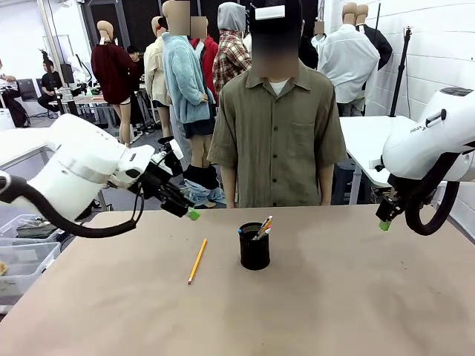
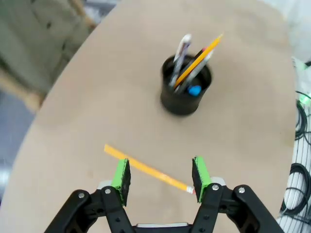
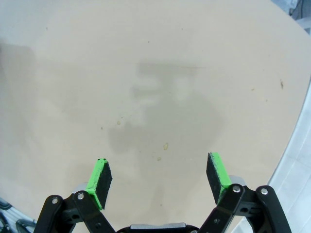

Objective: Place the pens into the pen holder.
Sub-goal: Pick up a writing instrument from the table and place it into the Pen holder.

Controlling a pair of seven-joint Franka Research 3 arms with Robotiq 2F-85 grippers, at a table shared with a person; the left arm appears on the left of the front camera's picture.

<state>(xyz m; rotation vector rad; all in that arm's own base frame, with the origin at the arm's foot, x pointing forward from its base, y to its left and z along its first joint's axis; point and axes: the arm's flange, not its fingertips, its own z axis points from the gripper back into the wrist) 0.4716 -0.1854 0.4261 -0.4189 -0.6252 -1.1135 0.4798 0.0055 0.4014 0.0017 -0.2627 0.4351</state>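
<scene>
We see the black cylindrical pen holder (image 1: 254, 251) mid-table, with the pens (image 1: 263, 227) in it leaning toward one o'clock. A slim yellow pencil (image 1: 197, 260) lies flat on the matte brown table (image 1: 356, 297) at the holder's nine o'clock. The left gripper (image 2: 160, 161) and right gripper (image 3: 157, 159) both gape, empty. The print on the right arm is too small to read.

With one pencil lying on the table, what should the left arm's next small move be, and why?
Probably lower the open left gripper around the pencil: it lies flat beside the pen holder, framed between the pads in the wrist view, while other pens already stand inside.
</scene>
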